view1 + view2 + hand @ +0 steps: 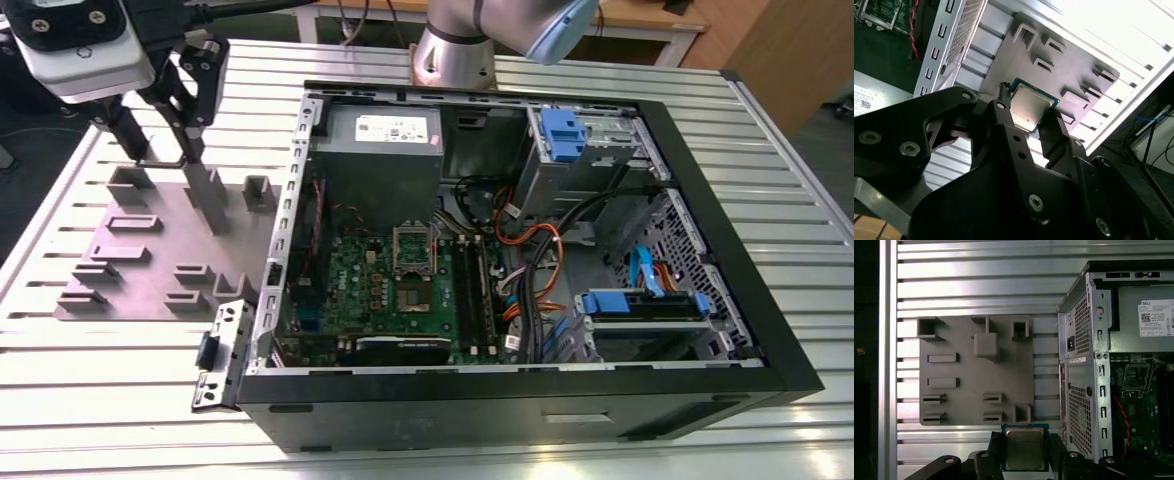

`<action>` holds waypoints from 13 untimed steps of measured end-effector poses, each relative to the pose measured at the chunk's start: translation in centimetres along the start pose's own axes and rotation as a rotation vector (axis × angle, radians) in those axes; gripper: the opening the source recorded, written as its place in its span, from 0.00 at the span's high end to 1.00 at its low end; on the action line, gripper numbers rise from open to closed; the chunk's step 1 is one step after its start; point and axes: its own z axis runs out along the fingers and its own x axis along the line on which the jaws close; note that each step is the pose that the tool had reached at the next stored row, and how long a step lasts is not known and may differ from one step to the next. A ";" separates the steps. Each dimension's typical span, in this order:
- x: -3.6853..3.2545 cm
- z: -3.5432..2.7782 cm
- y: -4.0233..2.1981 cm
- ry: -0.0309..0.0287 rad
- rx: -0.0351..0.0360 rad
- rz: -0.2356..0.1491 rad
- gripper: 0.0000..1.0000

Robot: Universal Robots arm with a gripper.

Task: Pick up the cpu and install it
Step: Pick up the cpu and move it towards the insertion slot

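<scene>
At the exterior view's left, we saw the gripper [163, 150] hanging over the grey fixture plate [147, 270] that lay on the ribbed table [107, 400]. In both wrist views its fingers [995, 447] were clamped on two opposite edges of the cpu [1025, 447], whose silvery top faced the cameras, and the chip appeared to be held clear of the plate's raised blocks. We judged the pick done and the install not yet made. Moving right, the perforated metal wall [287, 230] of the open computer case [534, 420] stood between the plate and the motherboard [387, 290]. A low path across it could knock the chip against that edge. The grip was on thin rims only, so a jolt could tilt the cpu or let it slip out. Further right sat the socket [414, 250], its frame seemingly open. Arriving rotated or off-level there could bend the contacts, and we could not tell the chip's notch orientation. Just beyond the socket, the bundle of orange and black cables [534, 250] looked close enough to snag a finger during the descent.
</scene>
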 end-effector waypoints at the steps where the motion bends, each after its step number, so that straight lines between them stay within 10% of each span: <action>1: -0.09 0.00 -0.01 0.0000 0.0000 0.000 0.53; 8: -0.52 0.05 -0.39 0.0001 0.0001 0.000 0.53; 13: -2.32 0.09 -0.41 0.0000 0.0000 0.000 0.53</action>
